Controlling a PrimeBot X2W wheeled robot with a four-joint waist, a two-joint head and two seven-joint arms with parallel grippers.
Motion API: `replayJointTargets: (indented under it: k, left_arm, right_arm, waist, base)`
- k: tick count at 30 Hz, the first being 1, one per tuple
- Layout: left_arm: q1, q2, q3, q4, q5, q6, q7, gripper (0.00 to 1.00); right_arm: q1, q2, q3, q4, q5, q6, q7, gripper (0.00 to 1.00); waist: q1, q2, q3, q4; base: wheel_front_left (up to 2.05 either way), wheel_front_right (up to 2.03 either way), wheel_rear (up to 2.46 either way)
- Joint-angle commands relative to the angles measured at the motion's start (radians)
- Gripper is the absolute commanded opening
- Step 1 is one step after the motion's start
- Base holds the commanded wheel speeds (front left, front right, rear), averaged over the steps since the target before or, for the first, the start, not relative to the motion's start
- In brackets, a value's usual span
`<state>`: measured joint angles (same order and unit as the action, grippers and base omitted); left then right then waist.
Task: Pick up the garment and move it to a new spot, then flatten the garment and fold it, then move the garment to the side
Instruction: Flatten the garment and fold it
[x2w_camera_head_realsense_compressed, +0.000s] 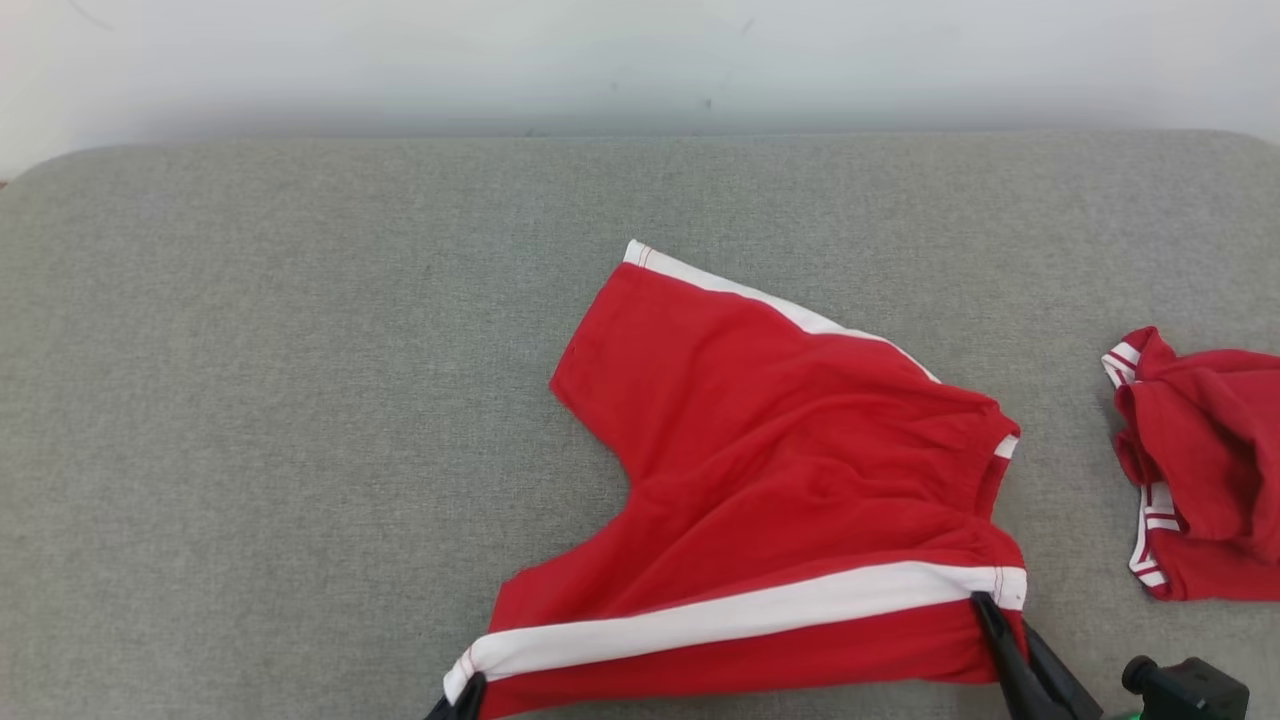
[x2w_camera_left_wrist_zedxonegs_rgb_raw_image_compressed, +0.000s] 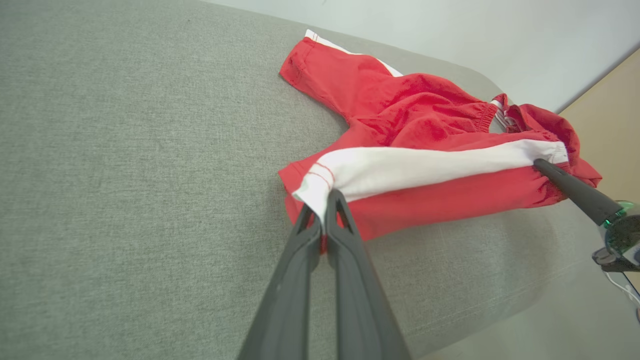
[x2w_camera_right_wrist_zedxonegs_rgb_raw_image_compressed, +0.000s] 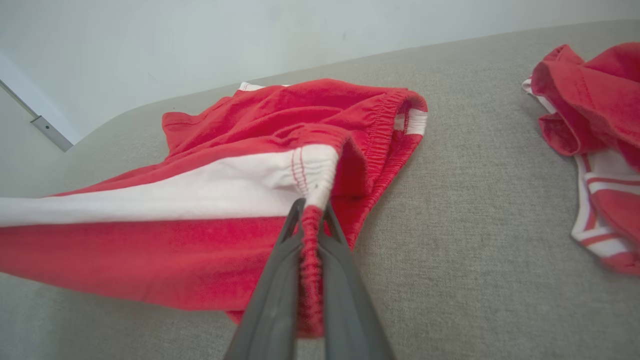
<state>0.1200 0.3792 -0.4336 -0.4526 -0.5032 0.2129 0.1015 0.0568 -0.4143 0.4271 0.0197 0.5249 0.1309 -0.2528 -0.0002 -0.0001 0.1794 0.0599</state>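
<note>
Grey padded surface (x2w_camera_head_realsense_compressed: 300, 400), white wall (x2w_camera_head_realsense_compressed: 640, 60) behind; left gripper (x2w_camera_left_wrist_zedxonegs_rgb_raw_image_compressed: 324, 205) and right gripper (x2w_camera_right_wrist_zedxonegs_rgb_raw_image_compressed: 312, 207) pinch red shorts (x2w_camera_head_realsense_compressed: 780, 460)

Grey woven-fabric surface (x2w_camera_head_realsense_compressed: 300, 400) with rounded corners, plain white wall (x2w_camera_head_realsense_compressed: 640, 60) behind, soft even light

The garment (x2w_camera_head_realsense_compressed: 780, 450) is soft matt cloth, its waistband gathered and puckered. Beneath it the pad (x2w_camera_head_realsense_compressed: 300, 400) is coarse woven fabric — matt, slightly nubby. The fingers (x2w_camera_right_wrist_zedxonegs_rgb_raw_image_compressed: 270, 310) at its waistband look like smooth, dull plastic — the wall (x2w_camera_head_realsense_compressed: 640, 60) behind it is smooth and matt.
</note>
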Motion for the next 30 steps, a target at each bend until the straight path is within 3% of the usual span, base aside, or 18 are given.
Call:
replayJointTargets:
  k: [1, 8, 16, 30]
  left_arm:
    - [0.021, 0.015, 0.012, -0.007, -0.010, 0.007, 0.003, 0.00]
    - [-0.032, 0.023, 0.045, -0.014, -0.026, -0.008, -0.013, 0.00]
    - [-0.249, 0.036, 0.077, 0.030, 0.000, -0.059, -0.003, 0.00]
    - [-0.739, -0.021, 0.061, 0.456, -0.019, -0.199, 0.013, 0.00]
  right_arm:
    - [0.026, 0.006, -0.008, -0.024, -0.015, 0.000, 0.015, 0.00]
    - [0.023, 0.009, 0.004, -0.101, -0.001, 0.000, 0.076, 0.00]
    - [-0.069, 0.019, -0.004, -0.188, 0.028, 0.000, 0.125, 0.00]
    - [-0.311, 0.098, 0.029, -0.064, 0.120, 0.000, 0.070, 0.00]
  waist:
    - [0.0002, 0.0001, 0.002, -0.008]
    - [0.0002, 0.0001, 0.023, -0.034]
    - [0.0002, 0.0001, 0.085, -0.080]
    - [0.0002, 0.0001, 0.217, -0.201]
  base:
    - [0.00, 0.00, 0.00]
    - [0.00, 0.00, 0.00]
    - [0.00, 0.00, 0.00]
    - [0.00, 0.00, 0.00]
